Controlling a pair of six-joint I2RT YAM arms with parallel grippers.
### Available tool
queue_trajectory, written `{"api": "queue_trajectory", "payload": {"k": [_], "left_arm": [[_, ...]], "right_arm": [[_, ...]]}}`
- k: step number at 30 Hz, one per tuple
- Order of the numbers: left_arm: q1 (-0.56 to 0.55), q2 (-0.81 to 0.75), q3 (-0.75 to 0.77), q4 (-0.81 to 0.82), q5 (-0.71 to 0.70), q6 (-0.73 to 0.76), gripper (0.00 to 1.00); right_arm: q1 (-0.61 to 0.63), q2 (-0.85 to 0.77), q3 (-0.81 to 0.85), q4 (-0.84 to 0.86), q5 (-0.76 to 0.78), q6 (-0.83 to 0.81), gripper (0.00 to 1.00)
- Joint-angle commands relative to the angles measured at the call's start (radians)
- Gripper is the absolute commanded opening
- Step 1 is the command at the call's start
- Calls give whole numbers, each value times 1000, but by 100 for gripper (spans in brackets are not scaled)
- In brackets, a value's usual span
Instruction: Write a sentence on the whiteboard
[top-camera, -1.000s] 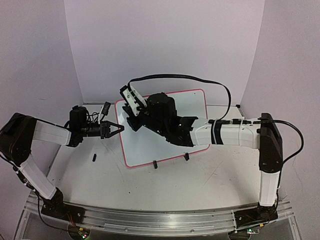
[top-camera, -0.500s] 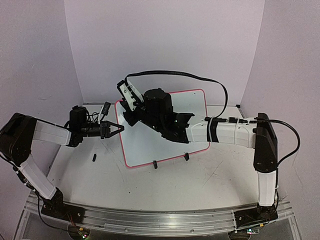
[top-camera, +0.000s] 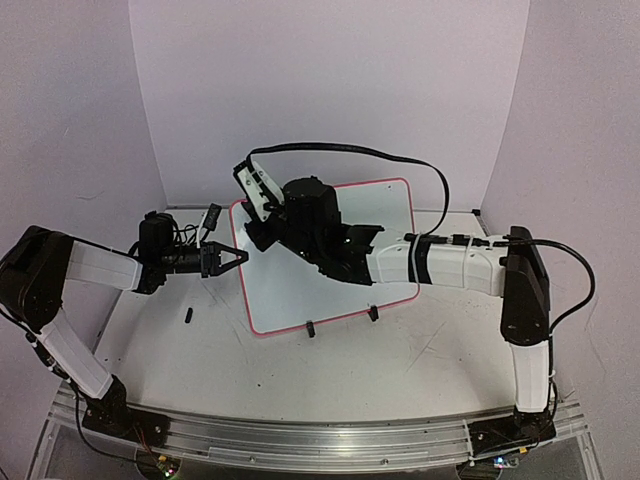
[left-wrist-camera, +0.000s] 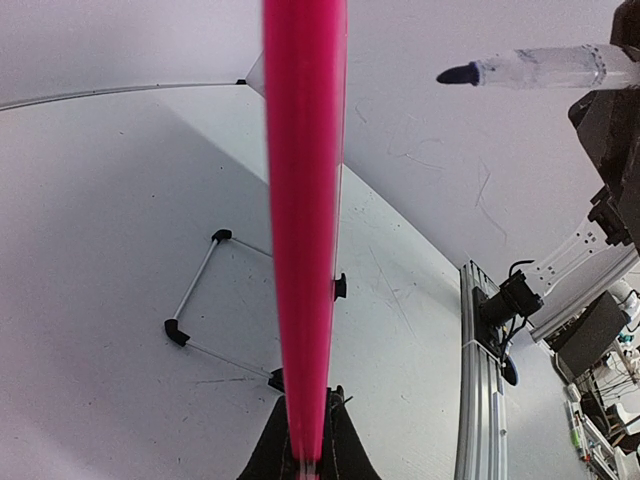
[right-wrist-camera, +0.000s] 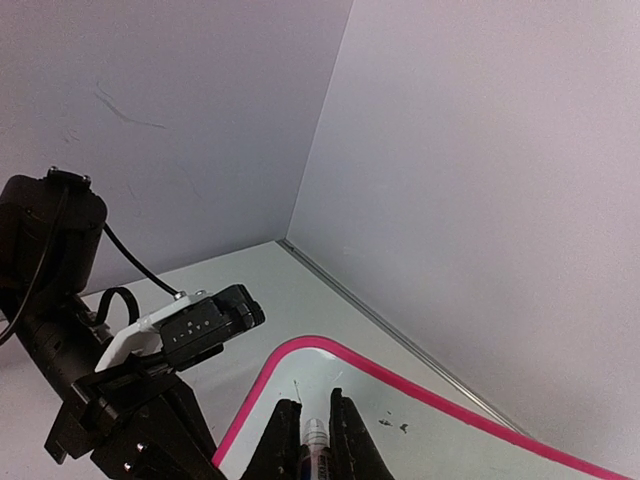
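Red-pink frame edge of the whiteboard (top-camera: 290, 292) sits pinched in the left gripper (left-wrist-camera: 305, 448), which is clamped on the board's left side and steadies it. Board stands propped, leaning back, mid-tabletop (top-camera: 330, 375) toward the far edge. Right gripper (right-wrist-camera: 317, 428) is clamped on a marker (left-wrist-camera: 545, 67) with a clear barrel and a bare dark blue tip, held near the board's upper left corner. Whether the tip touches the surface, cannot tell. A few small dark specks (right-wrist-camera: 392, 426) show near that corner; no readable words.

Step in hand, as I judge it: setting down the first stroke at top left. To do it well:
- bring the tip square to the face
- press lightly so the board does not rock against the left clamp
- keep that clamp firm
- run the letters toward the right edge on a level line, leaving room for the later words

Count:
- one whiteboard
- one marker
- two black clip feet (top-camera: 311, 329) along the board's near edge
- one small dark piece (top-camera: 188, 317) lying on the tabletop near its left edge
- two grippers, both occupied
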Motion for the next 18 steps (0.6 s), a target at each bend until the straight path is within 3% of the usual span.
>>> {"api": "queue_trajectory", "payload": {"k": [1, 18], "left_arm": [[5, 10, -1, -1, -83, 30, 0], [6, 5, 2, -2, -75, 28, 0]], "right_arm": [[-13, 2, 32, 13, 31, 21, 0], [-27, 28, 52, 7, 35, 24, 0]]}}
